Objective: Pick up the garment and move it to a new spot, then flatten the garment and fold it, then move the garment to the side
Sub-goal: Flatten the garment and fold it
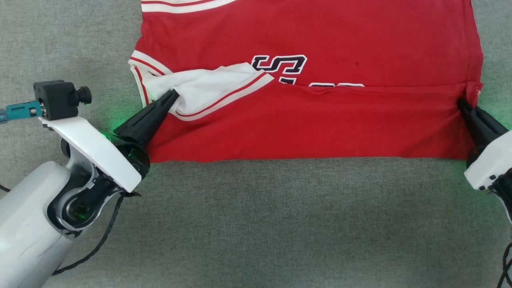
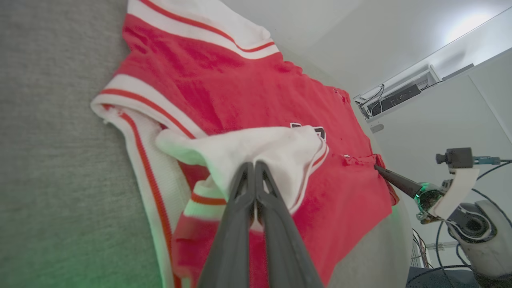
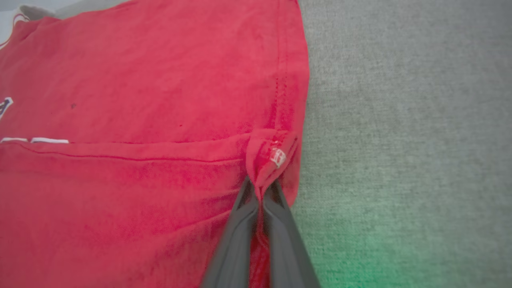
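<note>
I found the garment (image 1: pixel 312 120) lying flat on the grey fabric surface (image 1: pixel 280 224), its far part running past the top of the head view. All positions below are given from the garment.

Open room:
- Near side: a broad bare band of grey surface ran along the whole near edge.
- Left side: bare surface lay beyond the striped trim.
- Right side: only a narrow grey strip was visible. In the left wrist view the surface ended in a rounded rim not far past that side.

Edges: the near edge was a straight fold line. The lower part was turned up over the body, and its hem lay across the chest and covered part of the dark-outlined lettering (image 1: pixel 280 64). The right side showed a stitched seam.

Grippers:
- The left gripper (image 1: pixel 174 95) was at the garment's left edge with its fingers pressed together on the white sleeve panel (image 1: pixel 208 86), which was drawn inward over the red front.
- The right gripper (image 1: pixel 460 102) was at the right edge, clamped on a bunched red corner bearing a small white tag (image 3: pixel 277 157).

Fabric: red, with white sleeves and red-and-white striped trim.
</note>
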Tool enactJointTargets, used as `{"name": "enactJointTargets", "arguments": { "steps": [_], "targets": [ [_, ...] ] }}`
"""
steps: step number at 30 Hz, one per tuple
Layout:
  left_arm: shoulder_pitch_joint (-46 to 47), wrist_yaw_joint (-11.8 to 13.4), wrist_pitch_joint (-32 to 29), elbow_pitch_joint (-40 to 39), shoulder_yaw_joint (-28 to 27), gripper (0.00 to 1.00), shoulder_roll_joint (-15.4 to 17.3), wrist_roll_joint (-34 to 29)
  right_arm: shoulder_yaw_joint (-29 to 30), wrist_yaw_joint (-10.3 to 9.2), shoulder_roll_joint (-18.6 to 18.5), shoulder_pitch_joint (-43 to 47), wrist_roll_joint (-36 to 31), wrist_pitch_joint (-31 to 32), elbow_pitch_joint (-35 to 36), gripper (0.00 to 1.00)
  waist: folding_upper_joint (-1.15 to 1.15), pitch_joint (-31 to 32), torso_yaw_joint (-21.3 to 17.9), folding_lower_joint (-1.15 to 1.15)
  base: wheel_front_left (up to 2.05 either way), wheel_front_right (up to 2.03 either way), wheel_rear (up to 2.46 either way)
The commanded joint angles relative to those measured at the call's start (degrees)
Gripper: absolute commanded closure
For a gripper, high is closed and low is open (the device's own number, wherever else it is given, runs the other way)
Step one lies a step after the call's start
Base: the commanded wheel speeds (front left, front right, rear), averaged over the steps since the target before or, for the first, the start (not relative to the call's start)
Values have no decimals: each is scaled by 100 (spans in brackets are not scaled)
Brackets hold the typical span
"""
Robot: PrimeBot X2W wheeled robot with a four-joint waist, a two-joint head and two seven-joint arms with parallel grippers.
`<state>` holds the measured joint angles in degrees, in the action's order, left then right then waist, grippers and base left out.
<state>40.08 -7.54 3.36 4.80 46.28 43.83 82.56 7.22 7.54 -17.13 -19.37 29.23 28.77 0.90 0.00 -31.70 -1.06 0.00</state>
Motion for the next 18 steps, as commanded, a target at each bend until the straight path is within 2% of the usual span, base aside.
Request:
{"name": "enactJointTargets", "arguments": {
  "steps": [1,2,3,4,7,12,15,18],
  "targets": [
    [52,14,32,65,57,100,37,-20,-73,-11,-13,-27,-38,-45,-82,100,0,8,3,0,0,0,0],
    [89,14,49,110,154,87,74,-94,-113,-11,-30,-50,-57,-112,-106,88,0,23,6,0,0,0,0],
    [138,15,99,161,241,19,119,-189,-139,-11,-43,-61,-75,-184,-144,36,0,54,12,0,0,0,0],
    [192,15,150,170,319,0,149,-253,-151,-11,-62,-70,-99,-262,-179,0,0,92,23,0,0,0,0],
    [381,14,294,130,518,0,364,-393,-179,-11,-146,-30,-189,-432,-233,0,0,248,55,0,0,0,0],
    [667,14,224,21,812,0,942,-673,-136,-11,-156,89,-253,-614,-200,0,0,568,81,0,0,0,0],
    [838,14,-219,-1,989,0,1279,-664,-166,-11,-142,147,-286,-649,-173,0,0,722,61,0,0,0,0],
    [903,64,-1047,79,1296,0,1475,-657,-197,-11,-111,206,-290,-666,-161,0,0,816,21,0,0,0,0]
  ]
}}
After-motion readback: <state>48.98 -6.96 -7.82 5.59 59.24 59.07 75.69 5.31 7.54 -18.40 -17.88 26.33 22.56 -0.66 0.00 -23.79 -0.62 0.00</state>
